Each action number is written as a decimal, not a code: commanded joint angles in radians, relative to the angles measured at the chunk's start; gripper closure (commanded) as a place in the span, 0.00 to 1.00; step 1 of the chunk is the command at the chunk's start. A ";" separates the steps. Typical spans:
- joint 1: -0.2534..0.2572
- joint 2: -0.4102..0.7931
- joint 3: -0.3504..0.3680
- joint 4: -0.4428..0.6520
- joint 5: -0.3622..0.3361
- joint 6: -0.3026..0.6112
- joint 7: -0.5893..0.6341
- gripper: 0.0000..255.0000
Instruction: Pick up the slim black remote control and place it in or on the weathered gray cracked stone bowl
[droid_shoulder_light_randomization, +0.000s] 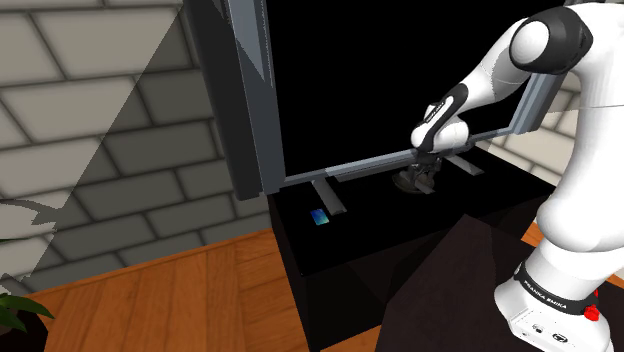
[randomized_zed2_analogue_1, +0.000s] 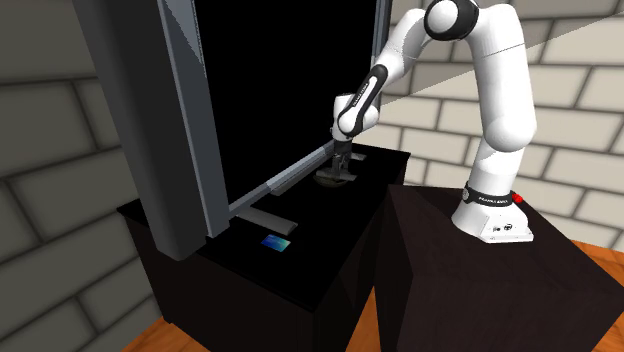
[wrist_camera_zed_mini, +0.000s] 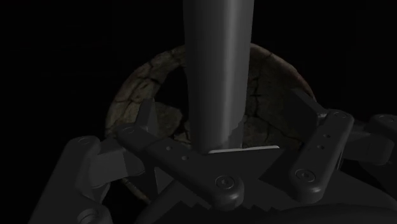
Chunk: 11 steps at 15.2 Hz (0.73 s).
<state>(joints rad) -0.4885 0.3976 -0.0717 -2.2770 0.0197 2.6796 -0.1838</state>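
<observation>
A slim dark remote (wrist_camera_zed_mini: 216, 70) runs lengthwise away from my hand across the cracked grey stone bowl (wrist_camera_zed_mini: 135, 97). Its near end lies between my fingers. My gripper (wrist_camera_zed_mini: 230, 116) is open: the left fingertip (wrist_camera_zed_mini: 146, 119) and the right one (wrist_camera_zed_mini: 316, 113) stand clear of the remote's sides. In the shoulder view the gripper (droid_shoulder_light_randomization: 426, 170) hangs just over the bowl (droid_shoulder_light_randomization: 412, 183) on the black cabinet, in front of the big screen. The second exterior view shows the gripper (randomized_zed2_analogue_1: 340, 158) pointing down into the bowl (randomized_zed2_analogue_1: 334, 179).
A large black screen with a grey frame (droid_shoulder_light_randomization: 250, 100) stands on flat grey feet (droid_shoulder_light_randomization: 328, 195) close behind the bowl. A small blue-green item (droid_shoulder_light_randomization: 319, 218) lies on the black cabinet (randomized_zed2_analogue_1: 300, 275). My dark stand (randomized_zed2_analogue_1: 500, 290) adjoins it. Wood floor (droid_shoulder_light_randomization: 170, 300) and a brick wall lie around.
</observation>
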 joint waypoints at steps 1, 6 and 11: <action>0.004 -0.052 -0.004 -0.008 -0.006 -0.043 0.004 0.00; 0.008 -0.107 -0.008 -0.011 -0.012 -0.095 0.009 0.00; 0.008 -0.107 -0.008 -0.011 -0.012 -0.095 0.009 0.00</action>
